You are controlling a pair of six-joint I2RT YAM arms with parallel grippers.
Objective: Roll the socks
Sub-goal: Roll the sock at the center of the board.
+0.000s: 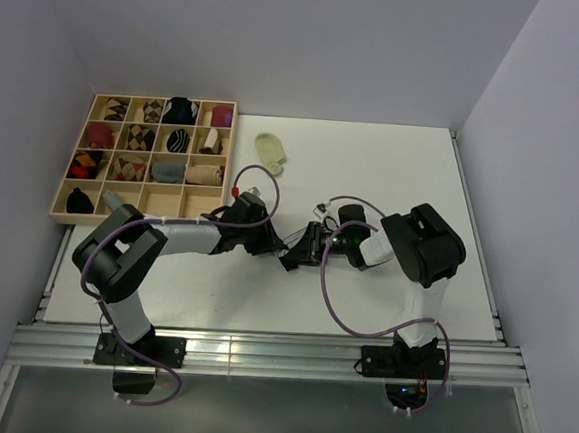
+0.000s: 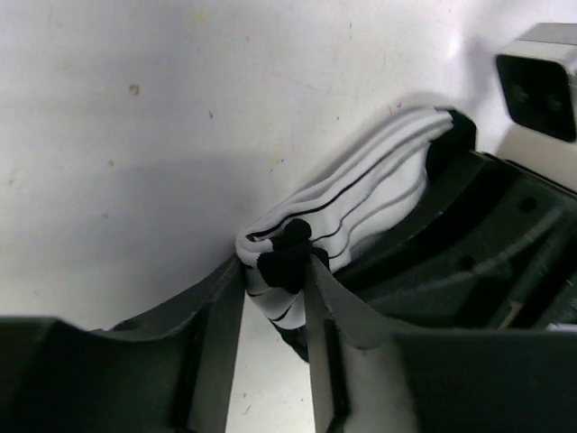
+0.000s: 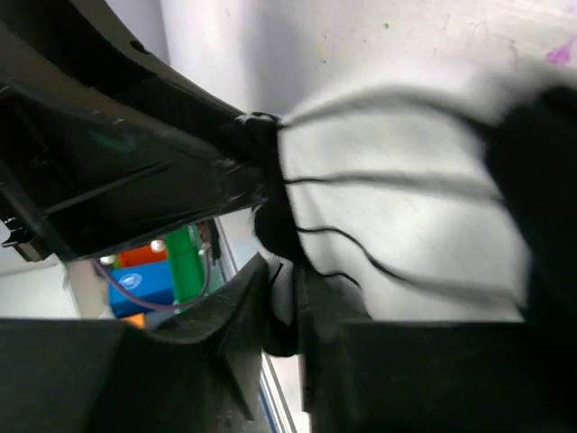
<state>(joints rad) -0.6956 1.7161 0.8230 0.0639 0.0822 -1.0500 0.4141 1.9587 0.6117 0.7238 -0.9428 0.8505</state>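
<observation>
White matte desk (image 1: pixel 373 173), toward its near edge: we see the soft striped sock (image 2: pixel 361 194) bunched into ridged folds, left gripper (image 2: pixel 276 266) pinching its black end. Right gripper (image 3: pixel 281 271) narrow, cloth between, grip unclear.

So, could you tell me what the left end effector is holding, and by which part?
The striped sock, pinched at its bunched black end.

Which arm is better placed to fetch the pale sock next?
Left, probably: the pale sock lies nearly straight beyond the left gripper, though its jaws pinch the striped sock.
</observation>
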